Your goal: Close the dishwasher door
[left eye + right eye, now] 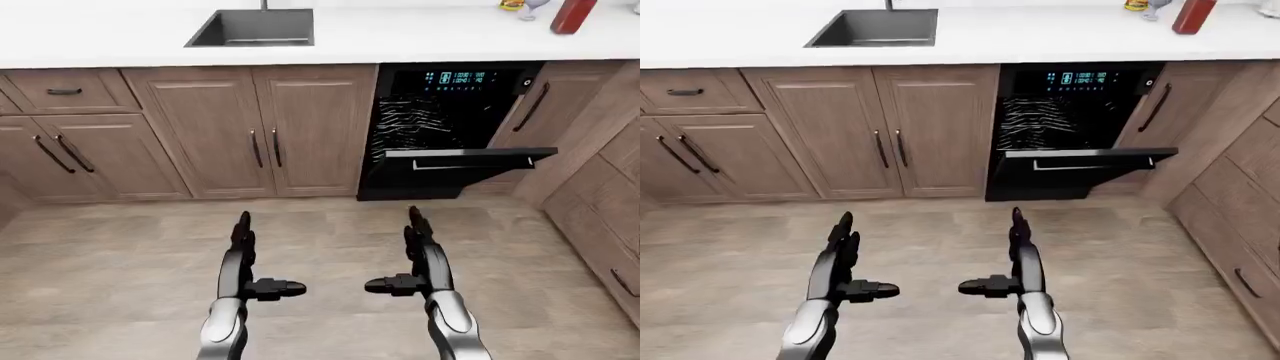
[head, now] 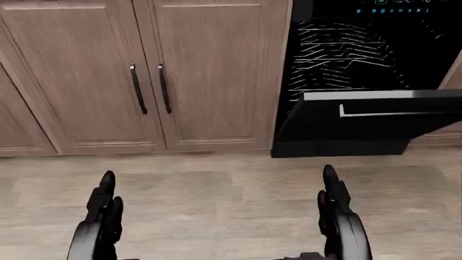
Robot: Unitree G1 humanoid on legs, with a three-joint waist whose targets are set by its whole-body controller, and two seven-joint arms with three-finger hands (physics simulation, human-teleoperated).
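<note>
The black dishwasher (image 1: pixel 445 105) sits under the white counter, right of the double cabinet. Its door (image 1: pixel 455 159) hangs partly open, tilted outward, with a silver handle bar (image 1: pixel 470 163) along its top edge and wire racks showing inside. The door also shows in the head view (image 2: pixel 368 116). My left hand (image 1: pixel 242 247) and right hand (image 1: pixel 418 244) are both open and empty, fingers pointing toward the cabinets, low over the floor. The right hand is below and slightly left of the door, well apart from it.
A dark sink (image 1: pixel 255 28) is set in the counter (image 1: pixel 120 41) at upper left. A red bottle (image 1: pixel 573 15) stands at the counter's upper right. Wooden cabinets (image 1: pixel 265 131) line the wall, and more cabinets (image 1: pixel 610 187) run down the right side. Tan floor (image 1: pixel 330 247) lies beneath the hands.
</note>
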